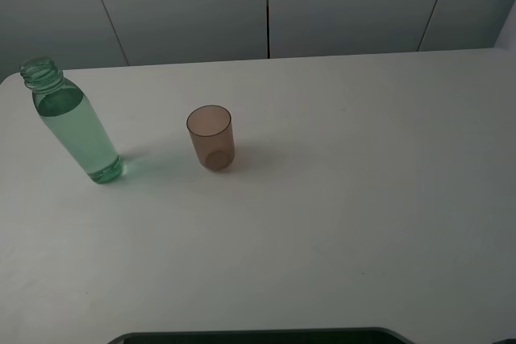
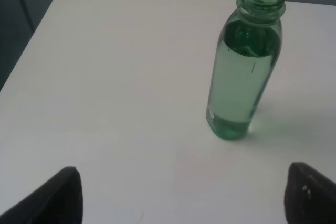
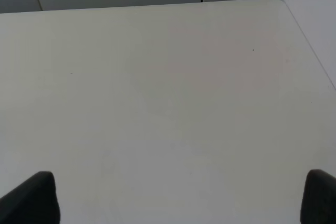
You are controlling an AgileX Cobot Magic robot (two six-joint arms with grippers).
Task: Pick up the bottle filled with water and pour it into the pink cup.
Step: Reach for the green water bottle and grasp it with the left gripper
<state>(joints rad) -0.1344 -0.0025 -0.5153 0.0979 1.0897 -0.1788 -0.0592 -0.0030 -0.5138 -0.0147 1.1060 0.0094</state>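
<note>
Bottle: the bottle (image 1: 72, 128) stands upright on the far left part of the table (image 1: 363, 199), close to its left edge. It has no cap, and its threaded neck is open.
Fill: water (image 2: 236, 87) reaches nearly to the bottle's shoulder, which the left wrist view shows most plainly.
Pink cup: the pink cup (image 1: 211, 138) stands upright to the right of the bottle and apart from it, mouth up. It shows only in the high view.
Left gripper: the left gripper (image 2: 184, 198) is spread wide, its two dark fingertips (image 2: 52, 200) at opposite edges of the wrist picture with only bare table between them. The bottle stands ahead of them, touching neither.
Right gripper: the right gripper (image 3: 176, 198) is also spread wide, and its fingertips (image 3: 31, 200) hold nothing between them.
Right wrist view alone: bare white tabletop out to the table's far right corner, with neither bottle nor cup in that picture.
High view alone: bottle and cup appear together, with grey wall panels (image 1: 185, 6) beyond the far edge. A dark strip (image 1: 258, 336) runs along the near edge of the picture. Neither gripper shows here.
Contact: bottle and cup each stand free on the table.
</note>
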